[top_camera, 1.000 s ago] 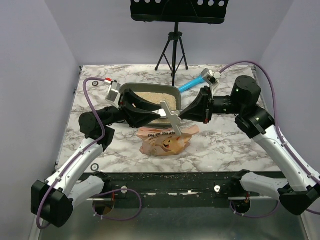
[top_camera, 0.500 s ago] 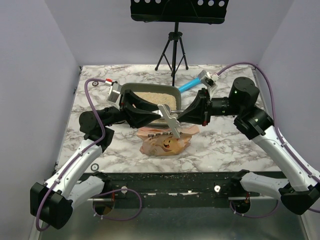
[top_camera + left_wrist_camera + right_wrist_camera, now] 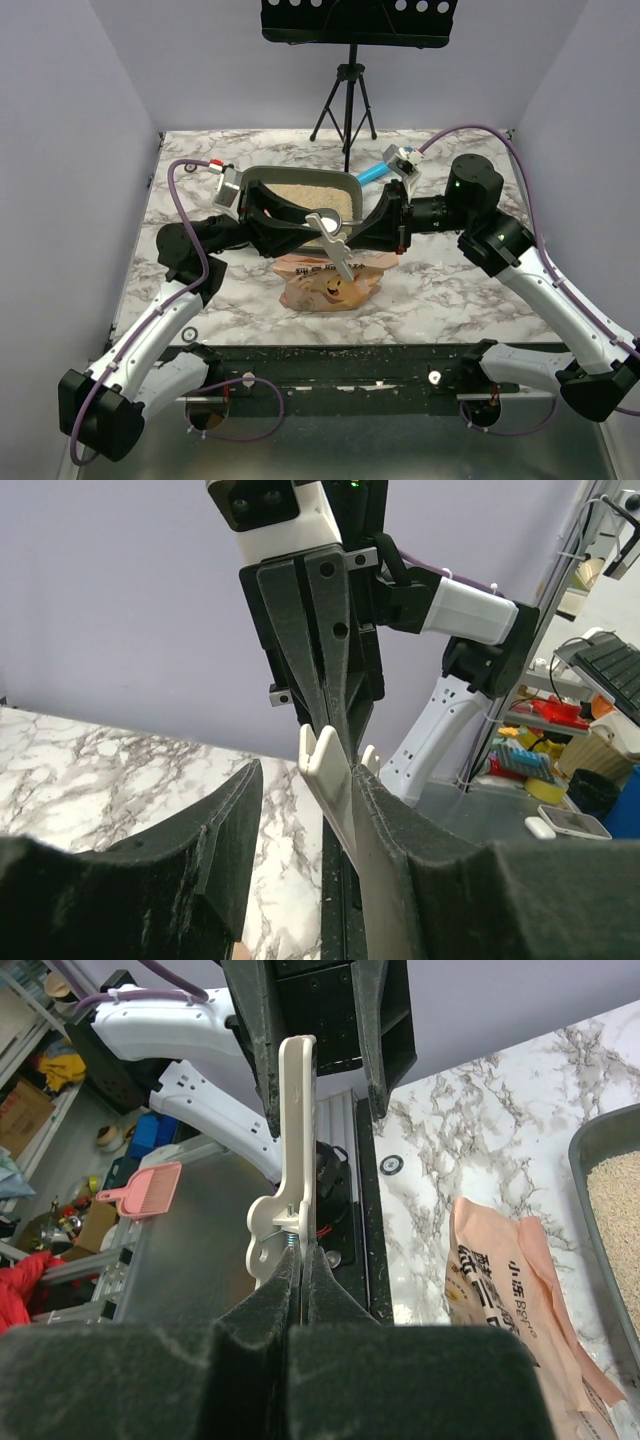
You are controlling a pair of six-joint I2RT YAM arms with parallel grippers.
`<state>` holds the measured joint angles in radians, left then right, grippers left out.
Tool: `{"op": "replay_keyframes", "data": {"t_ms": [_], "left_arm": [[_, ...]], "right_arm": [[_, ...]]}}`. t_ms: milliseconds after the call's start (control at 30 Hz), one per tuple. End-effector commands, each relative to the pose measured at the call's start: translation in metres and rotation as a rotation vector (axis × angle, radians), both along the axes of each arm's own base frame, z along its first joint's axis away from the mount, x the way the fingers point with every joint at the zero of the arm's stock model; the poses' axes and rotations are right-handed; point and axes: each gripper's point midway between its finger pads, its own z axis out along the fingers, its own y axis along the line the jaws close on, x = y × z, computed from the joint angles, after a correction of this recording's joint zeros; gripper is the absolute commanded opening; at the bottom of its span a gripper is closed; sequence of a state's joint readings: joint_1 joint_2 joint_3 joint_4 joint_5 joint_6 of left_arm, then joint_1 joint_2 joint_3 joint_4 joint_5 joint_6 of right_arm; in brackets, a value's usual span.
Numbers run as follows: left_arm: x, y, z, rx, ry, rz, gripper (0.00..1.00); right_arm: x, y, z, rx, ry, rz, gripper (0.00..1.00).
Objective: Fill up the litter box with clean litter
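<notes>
Top: box (image 3: 300, 170) sat at back of counter (image 3: 455, 285), litter (image 3: 300, 194) inside, bag (image 3: 330, 284) in front. Left wrist: left hand (image 3: 312, 230) half open, white clip (image 3: 340, 255) against one finger. Right wrist: right hand (image 3: 355, 233) clamped shut on clip.

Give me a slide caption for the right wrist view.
Right pincer shut on a cream clip between the left pincer's open fingers; bag and litter box on the table.
</notes>
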<state>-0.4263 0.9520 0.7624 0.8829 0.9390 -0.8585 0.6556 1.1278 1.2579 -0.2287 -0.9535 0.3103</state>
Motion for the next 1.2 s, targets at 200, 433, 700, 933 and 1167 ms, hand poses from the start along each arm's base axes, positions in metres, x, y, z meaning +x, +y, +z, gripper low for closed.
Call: {"op": "replay_keyframes", "data": {"t_ms": [200,433,700,933,1167], "left_arm": [[-0.003,0.004,0.008,-0.009,-0.057,0.025,0.14],[-0.006,0.005,0.01,-0.011,-0.066,0.013,0.0],[-0.007,0.005,0.008,-0.001,-0.067,0.016,0.0],[-0.004,0.005,0.005,0.014,-0.062,0.036,0.0],[-0.003,0.004,0.003,0.021,-0.052,0.029,0.0]], "right_arm": [[0.0,0.003,-0.003,0.002,-0.012,0.001,0.01],[0.003,0.004,-0.005,-0.008,-0.012,-0.003,0.02],[0.01,-0.01,0.0,-0.068,-0.079,-0.115,0.39],[-0.003,-0.028,0.012,-0.079,-0.183,-0.12,0.59],[-0.012,-0.023,0.01,-0.076,-0.211,-0.027,0.66]]}}
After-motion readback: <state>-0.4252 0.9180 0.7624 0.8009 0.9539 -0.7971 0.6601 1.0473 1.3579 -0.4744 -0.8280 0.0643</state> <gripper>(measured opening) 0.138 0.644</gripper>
